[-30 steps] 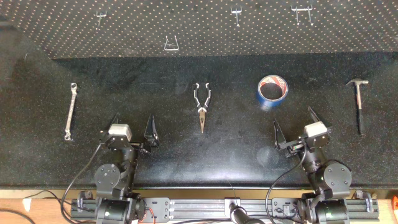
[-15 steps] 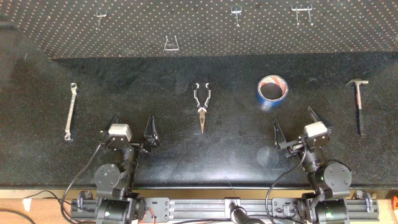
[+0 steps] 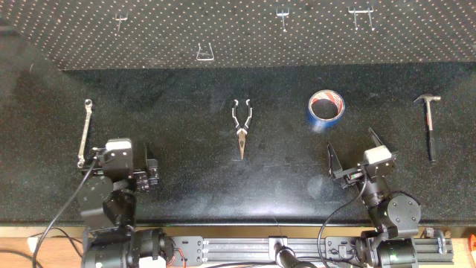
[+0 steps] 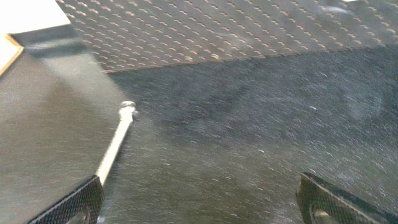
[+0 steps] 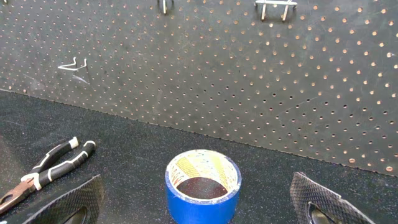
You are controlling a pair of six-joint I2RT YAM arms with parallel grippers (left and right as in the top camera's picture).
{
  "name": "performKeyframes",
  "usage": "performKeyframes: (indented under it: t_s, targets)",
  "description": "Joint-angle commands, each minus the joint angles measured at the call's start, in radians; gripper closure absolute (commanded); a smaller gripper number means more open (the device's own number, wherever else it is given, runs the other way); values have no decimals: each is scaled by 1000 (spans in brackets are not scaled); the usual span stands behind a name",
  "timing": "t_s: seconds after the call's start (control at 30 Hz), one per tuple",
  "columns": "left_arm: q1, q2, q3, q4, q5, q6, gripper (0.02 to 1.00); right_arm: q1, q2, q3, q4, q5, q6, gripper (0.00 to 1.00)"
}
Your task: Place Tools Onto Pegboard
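— Since the left gripper (image 4: 199, 186) hangs spread near the silver metal wrench (image 4: 115, 148) at the black table's (image 3: 193, 171) left edge, is the first pick in hand?
— I think not yet: next it must lower, straddle the shaft, close.

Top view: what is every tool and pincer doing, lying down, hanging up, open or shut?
wrench: lying flat on the table, not hung.
pliers: lying flat, handles a little apart.
tape roll: sitting flat, hole up.
hammer: lying flat, head toward the pegboard.
hooks: bare.
left pincer: open, holding nothing.
right pincer: open, holding nothing.
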Motion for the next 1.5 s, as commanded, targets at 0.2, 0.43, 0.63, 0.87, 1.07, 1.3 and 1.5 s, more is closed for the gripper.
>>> performKeyframes:
  t_s: [0.2, 0.43, 0.63, 0.87, 1.07, 1.3, 1.5]
  targets:
    - [508, 682, 513, -463, 51, 160, 25, 6, -7, -3, -6, -3, 16, 25]
    - [781, 1124, 573, -282, 229, 571, 23, 6, -7, -3, -6, -3, 16, 29]
    - [731, 1427, 779, -243, 257, 604, 25, 6, -7, -3, -6, -3, 16, 27]
    - [608, 1616, 780, -161, 168, 565, 25, 6, -7, -3, -6, -3, 16, 25]
    - [608, 1659, 780, -169, 161, 493, 483, 6, -7, -3, -6, -3, 16, 25]
    - [608, 1665, 778, -185, 160, 444, 989, 6, -7, -3, -6, -3, 16, 25]
    - [615, 1188, 772, -156, 162, 278, 989, 6, -7, -3, -6, -3, 16, 25]
